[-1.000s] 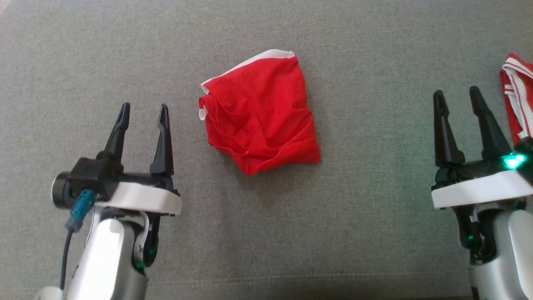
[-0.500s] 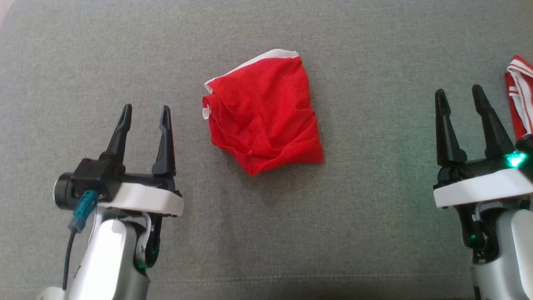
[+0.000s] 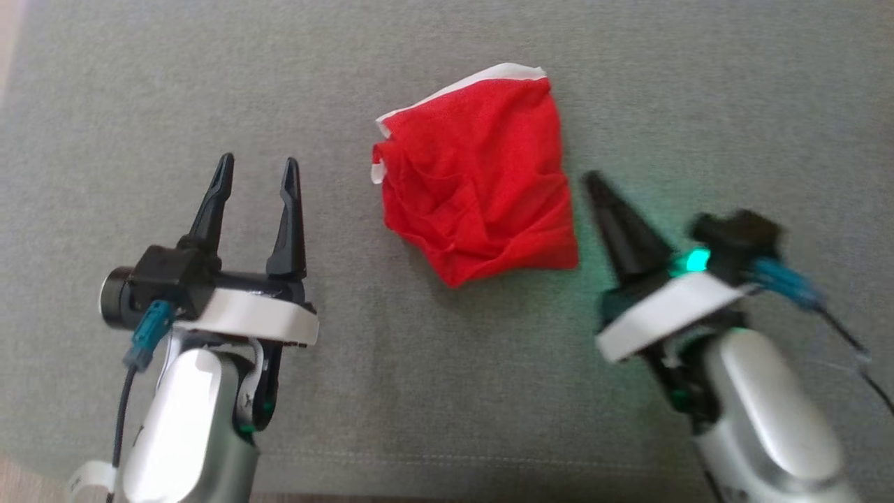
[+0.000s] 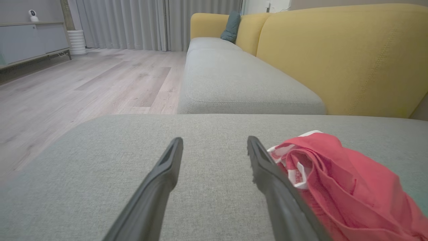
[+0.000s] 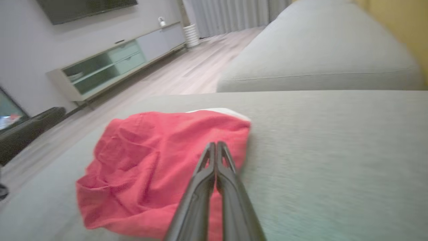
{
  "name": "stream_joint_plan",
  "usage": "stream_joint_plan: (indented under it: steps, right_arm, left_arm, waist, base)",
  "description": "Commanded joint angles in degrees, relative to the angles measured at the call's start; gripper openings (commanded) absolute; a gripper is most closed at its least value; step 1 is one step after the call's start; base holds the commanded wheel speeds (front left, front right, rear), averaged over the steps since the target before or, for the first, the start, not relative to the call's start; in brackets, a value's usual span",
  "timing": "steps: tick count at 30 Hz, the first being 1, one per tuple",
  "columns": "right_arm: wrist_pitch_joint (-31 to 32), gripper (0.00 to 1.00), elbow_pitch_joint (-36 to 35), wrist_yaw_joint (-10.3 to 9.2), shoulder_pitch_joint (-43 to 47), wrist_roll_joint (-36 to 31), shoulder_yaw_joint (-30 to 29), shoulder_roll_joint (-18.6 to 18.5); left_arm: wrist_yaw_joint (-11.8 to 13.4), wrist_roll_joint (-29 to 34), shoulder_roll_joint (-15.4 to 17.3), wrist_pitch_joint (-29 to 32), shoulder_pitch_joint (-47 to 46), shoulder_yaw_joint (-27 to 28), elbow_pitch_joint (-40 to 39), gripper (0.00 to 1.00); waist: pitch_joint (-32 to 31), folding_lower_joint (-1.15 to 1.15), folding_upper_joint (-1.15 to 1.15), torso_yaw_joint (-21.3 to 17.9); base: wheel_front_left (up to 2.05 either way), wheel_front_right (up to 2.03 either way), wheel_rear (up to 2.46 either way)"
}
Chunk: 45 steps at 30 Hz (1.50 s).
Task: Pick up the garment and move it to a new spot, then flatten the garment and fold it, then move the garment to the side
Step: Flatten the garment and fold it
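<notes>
A crumpled red garment [image 3: 478, 178] with a white edge lies on the grey sofa cushion [image 3: 419, 391]. My left gripper [image 3: 256, 172] stands open to its left, fingers apart, nothing between them; the left wrist view has the garment [image 4: 347, 187] just right of my right-hand finger [image 4: 267, 174]. My right gripper [image 3: 594, 180] is shut, blurred, tilted toward the garment's right edge. Along its closed fingertips [image 5: 215, 147], the right wrist view looks onto the garment [image 5: 150, 160] just beyond and below them; I cannot tell whether they touch it.
A second grey seat cushion [image 4: 234, 80] and yellow backrest [image 4: 341, 57] lie beyond. Wooden floor [image 4: 83, 87] lies off the sofa's edge, with a low cabinet [image 5: 110, 67] along the wall.
My right gripper shut and swung in from the far right toward the garment, wrist rotated. The head camera shifted, moving the whole scene rightward; the striped cloth at right left the picture.
</notes>
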Motion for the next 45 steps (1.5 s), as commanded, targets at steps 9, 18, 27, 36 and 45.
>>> stream_joint_plan:
  steps: [9, 18, 27, 36, 45]
  right_arm:
    - [-1.81, 0.0, 13.87, -0.28, -9.9, 5.45, 13.19, 2.17]
    - [-4.51, 0.0, 21.65, -0.28, -13.81, 9.63, 18.75, 2.69]
    - [-5.56, 0.0, 21.92, -0.28, -16.74, 12.33, 26.63, 2.0]
    - [-5.33, 0.0, 23.3, -0.28, -19.48, 14.2, 34.84, 0.58]
    - [-9.76, 0.0, 18.92, -0.28, -18.15, 15.3, 34.17, -1.12]
  left_arm:
    - [-0.06, -0.42, -0.36, -0.33, -2.85, 0.62, -1.09, 1.0]
    - [-0.14, -0.22, -0.81, -0.34, -2.66, 1.04, -1.43, 1.0]
    - [-0.28, 0.26, -1.01, -0.34, -2.63, 1.48, -1.73, 1.0]
    - [-0.55, 0.47, -1.25, -0.34, -2.59, 1.78, -1.62, 1.0]
    - [-0.48, 0.73, -1.26, -0.35, -1.32, 2.74, -1.37, 1.0]
  waist:
    - [1.15, 0.0, 0.0, 3.42]
    - [1.15, 0.0, 0.0, 3.96]
    - [1.21, 0.0, 0.0, 3.48]
    - [1.01, 0.0, 0.0, 3.36]
    - [-1.0, 0.0, 0.0, 1.83]
  base:
    - [0.0, 0.0, 0.0]
    - [0.0, 0.0, 0.0]
    - [0.0, 0.0, 0.0]
    - [0.0, 0.0, 0.0]
    - [0.0, 0.0, 0.0]
